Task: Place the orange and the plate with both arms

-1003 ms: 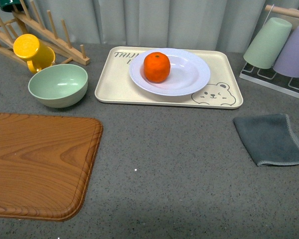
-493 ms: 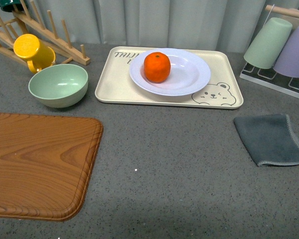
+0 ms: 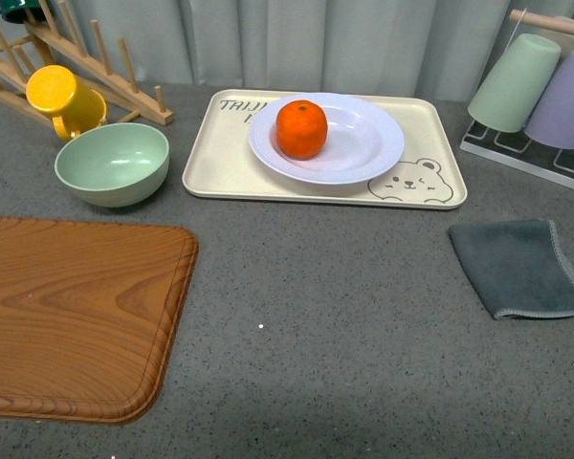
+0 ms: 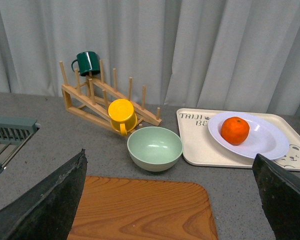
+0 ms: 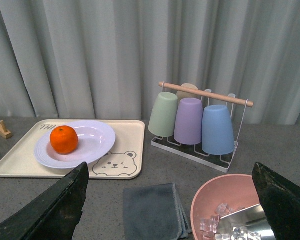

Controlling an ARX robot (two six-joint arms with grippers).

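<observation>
From the front camera I see the orange (image 3: pixel 301 129) sitting in the white plate (image 3: pixel 364 153), a bit to the left of the plate's middle. The plate rests on the bear tray (image 3: pixel 220 163). Left of the tray is a green bowl (image 3: pixel 112 163), and behind the bowl a yellow mug (image 3: pixel 62 98) hangs on a wooden rack (image 3: pixel 86 67). Nearer to me than the bowl lies a wooden board (image 3: pixel 77 316). A gray cloth (image 3: pixel 518 268) lies right of the tray and closer to me. I see no arm from here.

On the left wrist camera, my left gripper (image 4: pixel 170 200) has its two dark fingers (image 4: pixel 50 205) far apart, with nothing between them. The orange (image 4: pixel 235 130) is in the plate (image 4: pixel 262 142) on the tray, right of the bowl (image 4: pixel 155 148).

On the right wrist camera, my right gripper (image 5: pixel 170 200) is spread wide too, holding nothing. The orange (image 5: pixel 64 139) sits in the plate (image 5: pixel 92 142). Right of the tray stand hanging cups (image 5: pixel 190 120), and a pink bowl (image 5: pixel 210 197) with ice.
</observation>
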